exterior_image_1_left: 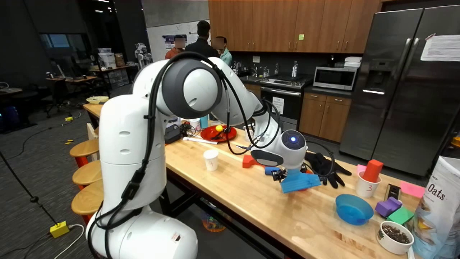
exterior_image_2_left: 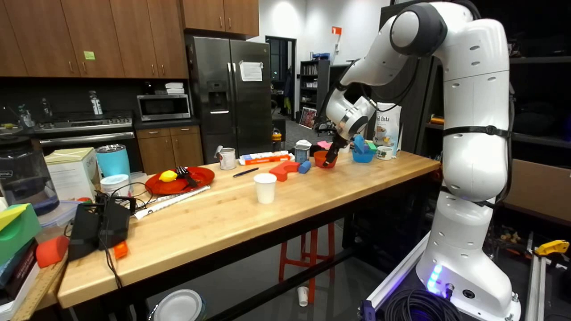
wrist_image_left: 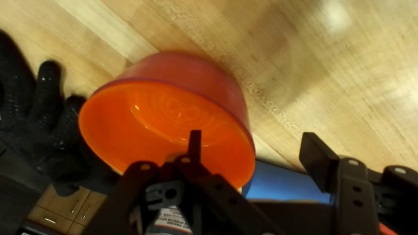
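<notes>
Currently, the hand (wrist_image_left: 253, 147) stands with fingers apart, seemingly astride the rim of the red bowl (wrist_image_left: 166, 111) on the table (wrist_image_left: 310, 71); contact is unclear. Closing off-centre could tip the bowl or shove it toward the glove (wrist_image_left: 36, 140), and the outer finger might catch the blue block (wrist_image_left: 281, 184) beside it.

The round bowl (wrist_image_left: 165, 112), glossy orange inside and redder outside, stands upright on the desk (wrist_image_left: 326, 85); in the wrist view, one side of its rim shows between my gripper's (wrist_image_left: 249, 147) parted jaws.
</notes>
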{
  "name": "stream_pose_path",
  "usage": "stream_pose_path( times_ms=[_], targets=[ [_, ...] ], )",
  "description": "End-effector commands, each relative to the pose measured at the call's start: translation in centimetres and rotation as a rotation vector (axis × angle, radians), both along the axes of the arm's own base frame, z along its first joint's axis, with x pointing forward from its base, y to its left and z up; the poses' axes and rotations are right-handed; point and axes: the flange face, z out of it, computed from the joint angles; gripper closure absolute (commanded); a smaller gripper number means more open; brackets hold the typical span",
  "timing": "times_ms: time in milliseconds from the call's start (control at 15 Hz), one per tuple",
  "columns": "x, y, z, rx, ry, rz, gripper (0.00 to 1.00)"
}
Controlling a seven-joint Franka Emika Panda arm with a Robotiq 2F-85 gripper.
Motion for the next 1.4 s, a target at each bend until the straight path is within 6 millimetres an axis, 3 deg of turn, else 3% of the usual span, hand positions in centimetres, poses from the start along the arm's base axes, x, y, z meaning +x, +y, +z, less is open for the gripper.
stream_pose_path(
  times_ms=[0, 400, 867, 1333],
  targets=[
    [0.7, -0.4, -0.3, 0.018, 0.029, -0.006, 0.53],
    [0.8, -1.2, 0.7, -0.023, 0.044, -0.015, 0.99],
    [0.7, -3.5, 4.6, -0.164, 0.012, -0.022, 0.98],
    [-1.6, -6.2, 8.0, -0.326, -0.049, -0.114, 0.98]
  ],
)
